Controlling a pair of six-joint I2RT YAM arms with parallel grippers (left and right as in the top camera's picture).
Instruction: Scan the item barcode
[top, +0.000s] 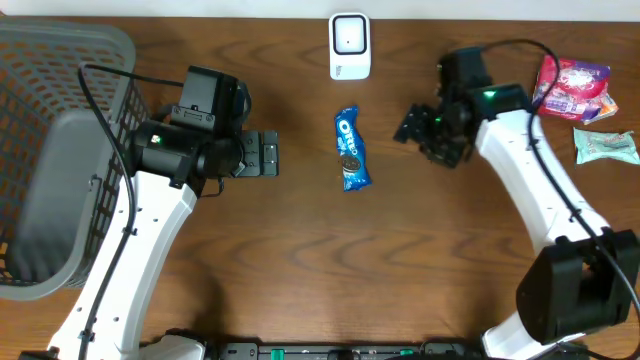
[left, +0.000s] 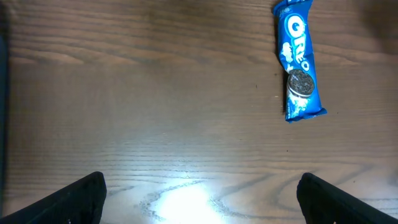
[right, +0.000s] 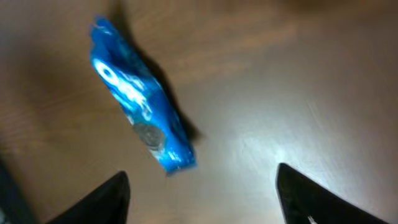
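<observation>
A blue Oreo packet (top: 351, 150) lies flat on the wooden table, mid-table, below the white barcode scanner (top: 350, 45) at the back edge. The packet (left: 299, 60) shows at upper right in the left wrist view and as a blurred packet (right: 140, 106) at upper left in the right wrist view. My right gripper (top: 412, 125) hovers to the packet's right, open, nothing between its fingers (right: 106, 199). To the packet's left my left gripper (top: 268, 154) stands wide open over bare wood, its fingers (left: 74, 199) apart from the packet.
A grey mesh basket (top: 55, 150) fills the left side. A pink snack bag (top: 575, 88) and a pale green packet (top: 606, 146) lie at the far right, behind the right arm.
</observation>
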